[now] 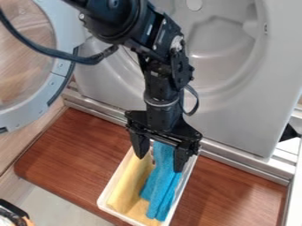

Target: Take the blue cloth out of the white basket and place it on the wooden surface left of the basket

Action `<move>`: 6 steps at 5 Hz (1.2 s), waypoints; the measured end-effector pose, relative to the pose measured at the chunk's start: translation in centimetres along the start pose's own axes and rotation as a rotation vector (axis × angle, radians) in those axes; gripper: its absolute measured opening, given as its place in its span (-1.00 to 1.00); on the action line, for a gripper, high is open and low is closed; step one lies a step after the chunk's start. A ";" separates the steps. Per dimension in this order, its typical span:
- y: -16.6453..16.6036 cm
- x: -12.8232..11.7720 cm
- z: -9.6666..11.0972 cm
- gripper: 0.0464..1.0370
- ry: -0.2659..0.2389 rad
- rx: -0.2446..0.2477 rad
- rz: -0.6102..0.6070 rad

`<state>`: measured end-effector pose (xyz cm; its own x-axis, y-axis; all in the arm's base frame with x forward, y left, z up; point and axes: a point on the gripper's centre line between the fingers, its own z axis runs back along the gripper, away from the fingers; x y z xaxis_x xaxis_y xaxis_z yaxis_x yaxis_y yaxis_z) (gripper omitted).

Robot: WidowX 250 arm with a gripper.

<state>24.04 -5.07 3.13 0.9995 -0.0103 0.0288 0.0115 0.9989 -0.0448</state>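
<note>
White bin (115,176): the landmark; a narrow, open container standing on the board, its long sides slanting from the lower left up towards the right, its far end underneath the gripper.
Gripper (159,163): hanging point-down over the far end of the white bin; released, its two fingers (179,161) spread wide apart, one towards the bin's left side and the other towards its right, with the upper part of the blue cloth between them.
Blue cloth (160,190): inside the white bin, along its right side, bunched in lengthwise folds that run from beneath the gripper towards the bin's near end; partly hidden at the top by the gripper.
Yellow material (130,181): inside the white bin, along its left side, beside the blue cloth; it may be a second cloth, though its folds are hard to make out.
Arm (159,84): black, coming in from the top edge and dropping to the gripper above the white bin.
Cable (44,50): dark, well above and left of the white bin, curving from the left edge to the arm.
Board (77,150): reddish-brown wood, under the white bin and reaching out on both sides of it.
Metal rail (247,166): behind the white bin, along the board's far edge.
Grey panel (247,114): beyond the white bin and the metal rail, with a large rounded recess.
Round door (26,117): left of the white bin and higher in the view, pale-rimmed around a see-through window.
</note>
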 end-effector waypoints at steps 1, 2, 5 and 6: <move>0.0 -0.2 -0.5 0.93 0.021 0.002 0.003; -1.2 -0.2 -1.1 0.93 0.040 -0.006 -0.059; -1.0 2.8 -4.1 0.93 0.121 0.013 -0.029; -0.5 4.2 -6.4 0.93 0.142 0.037 -0.010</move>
<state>28.43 -5.90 -3.08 0.9933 -0.0240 -0.1127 0.0232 0.9997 -0.0080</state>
